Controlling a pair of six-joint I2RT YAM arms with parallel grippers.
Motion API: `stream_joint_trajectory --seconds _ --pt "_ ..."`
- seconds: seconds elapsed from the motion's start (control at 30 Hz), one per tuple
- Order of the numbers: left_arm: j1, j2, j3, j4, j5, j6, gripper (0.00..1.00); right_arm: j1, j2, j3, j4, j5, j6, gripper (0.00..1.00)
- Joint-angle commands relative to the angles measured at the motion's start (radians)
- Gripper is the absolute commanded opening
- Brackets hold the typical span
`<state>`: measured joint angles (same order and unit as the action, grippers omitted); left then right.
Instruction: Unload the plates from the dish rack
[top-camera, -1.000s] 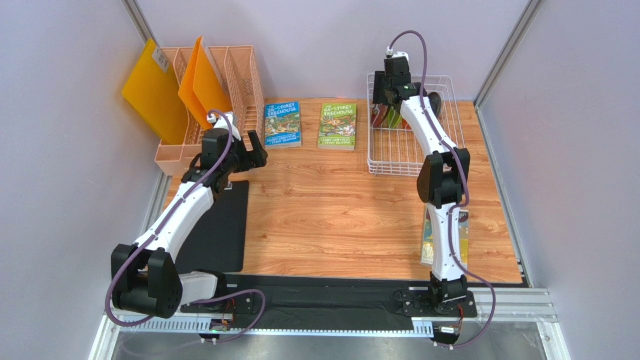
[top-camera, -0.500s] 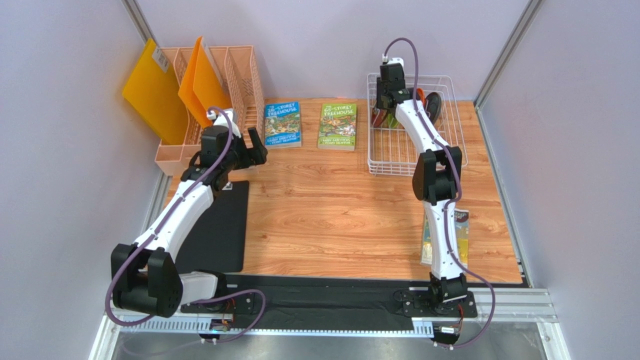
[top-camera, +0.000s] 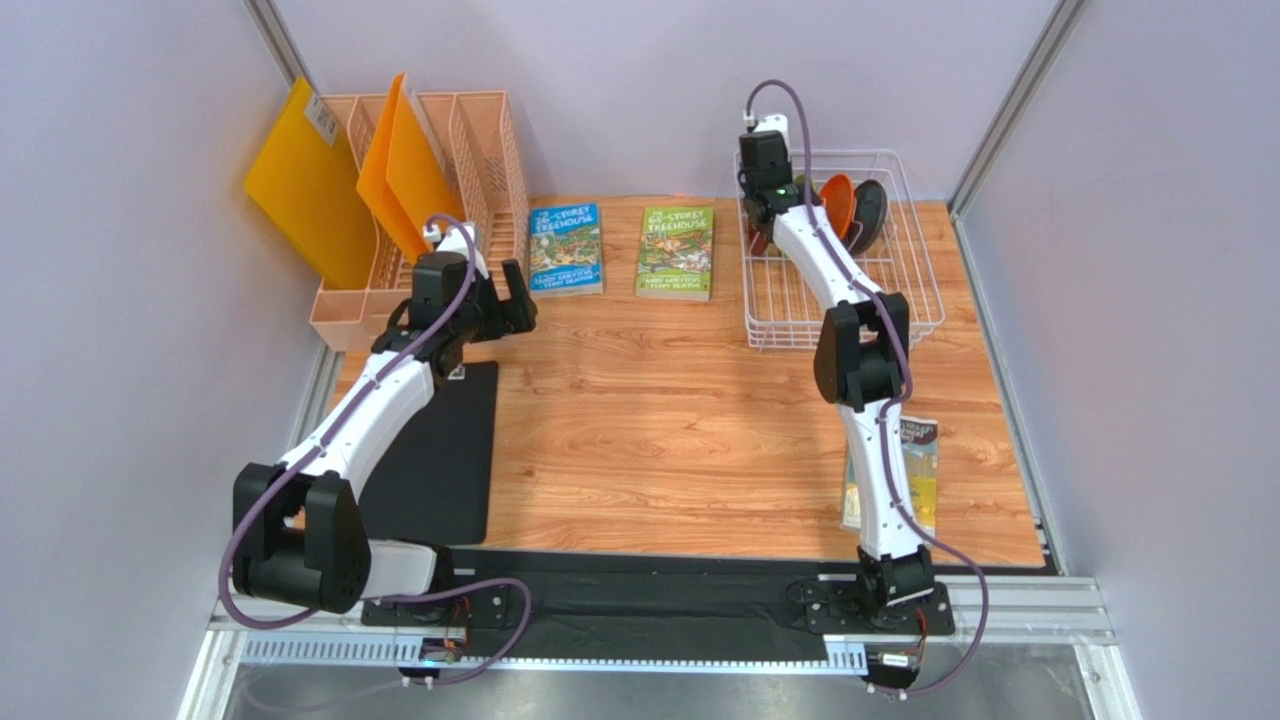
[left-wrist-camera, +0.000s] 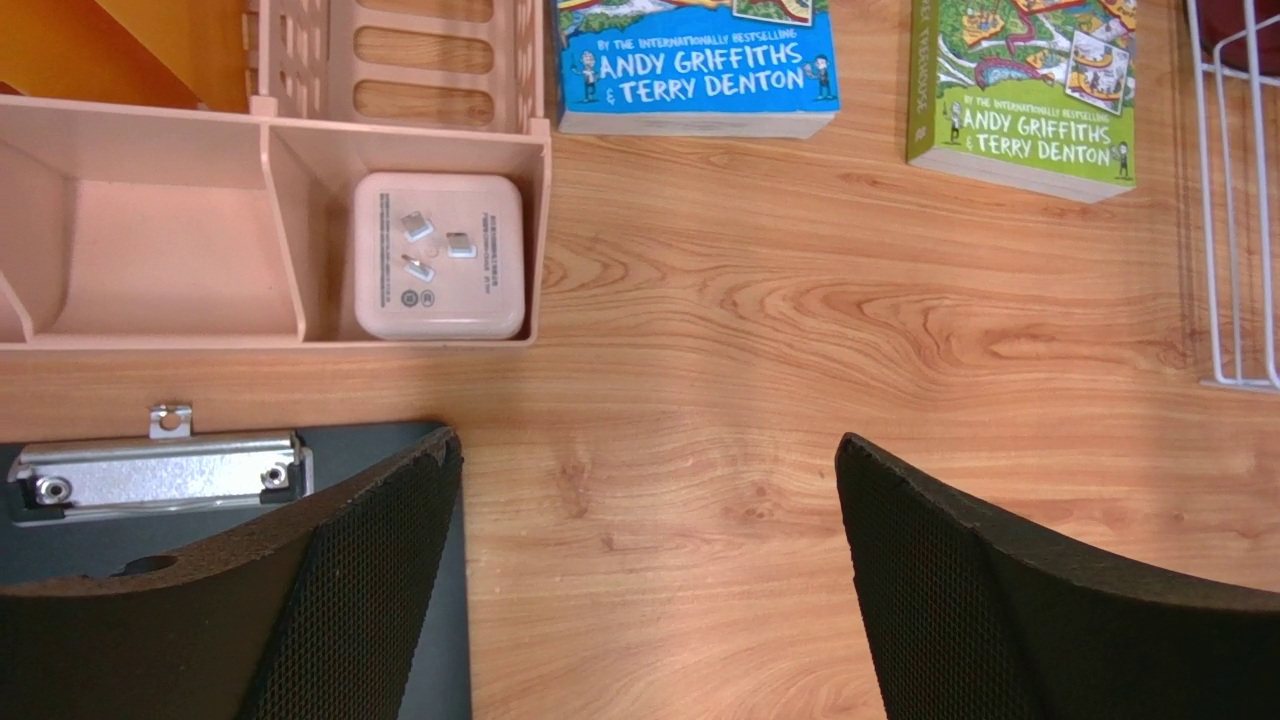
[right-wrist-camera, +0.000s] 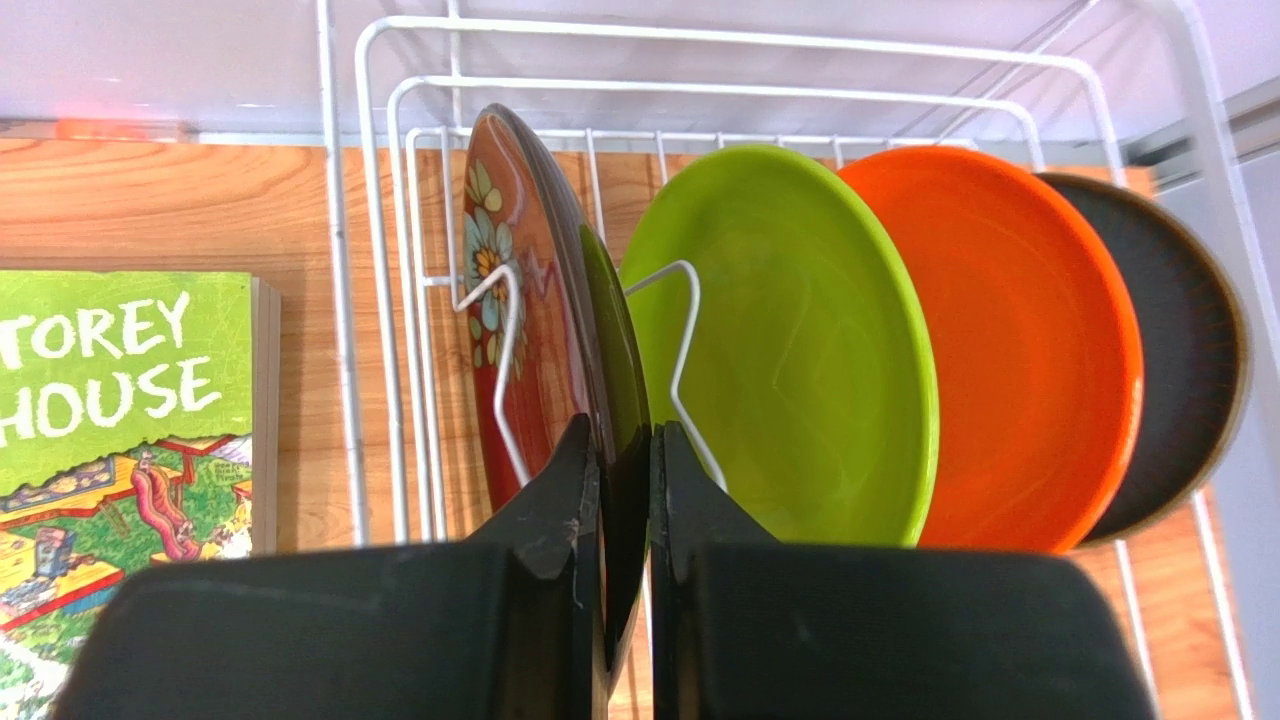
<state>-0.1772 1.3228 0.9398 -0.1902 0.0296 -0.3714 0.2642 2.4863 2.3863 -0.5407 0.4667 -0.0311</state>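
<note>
The white wire dish rack (top-camera: 902, 308) stands at the back right of the table. Four plates stand upright in it: dark red with flowers (right-wrist-camera: 519, 300), lime green (right-wrist-camera: 781, 345), orange (right-wrist-camera: 1022, 360) and dark teal-black (right-wrist-camera: 1187, 345). My right gripper (right-wrist-camera: 619, 450) reaches down over the rack's left end (top-camera: 762, 210). It is shut on the rim of the dark red plate, which still sits between the prongs. My left gripper (left-wrist-camera: 646, 450) hangs open over bare wood on the left side (top-camera: 519, 300), holding nothing.
A peach slotted organiser (top-camera: 436, 165) with yellow folders (top-camera: 308, 180) stands back left, a white plug block (left-wrist-camera: 439, 255) in its tray. Two books (top-camera: 567, 248) (top-camera: 676, 252) lie between it and the rack. A black clipboard (top-camera: 443, 450) lies left, another book (top-camera: 902, 473) near my right arm.
My right gripper shifted only slightly over the rack and its jaws closed on the dark red plate's rim. The left arm has barely moved and stays open.
</note>
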Motion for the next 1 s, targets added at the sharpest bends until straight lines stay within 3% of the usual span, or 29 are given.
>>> stream_joint_trajectory --seconds 0.0,0.2,0.57,0.73,0.97 --pt "-0.005 -0.005 0.025 0.017 -0.026 0.037 1.00 0.079 -0.027 -0.035 0.210 0.276 -0.125 0.00" --pt "-0.005 -0.020 0.017 -0.003 -0.085 0.058 1.00 0.112 -0.079 -0.082 0.314 0.456 -0.165 0.00" --pt "-0.005 -0.073 -0.004 0.001 -0.034 0.026 0.99 0.121 -0.386 -0.318 0.337 0.451 -0.135 0.00" --pt "-0.005 -0.105 -0.035 0.052 0.097 -0.004 0.99 0.128 -0.559 -0.404 0.234 0.399 -0.060 0.00" --pt "-0.005 -0.096 -0.067 0.184 0.317 -0.099 1.00 0.164 -0.849 -0.628 0.010 0.074 0.154 0.00"
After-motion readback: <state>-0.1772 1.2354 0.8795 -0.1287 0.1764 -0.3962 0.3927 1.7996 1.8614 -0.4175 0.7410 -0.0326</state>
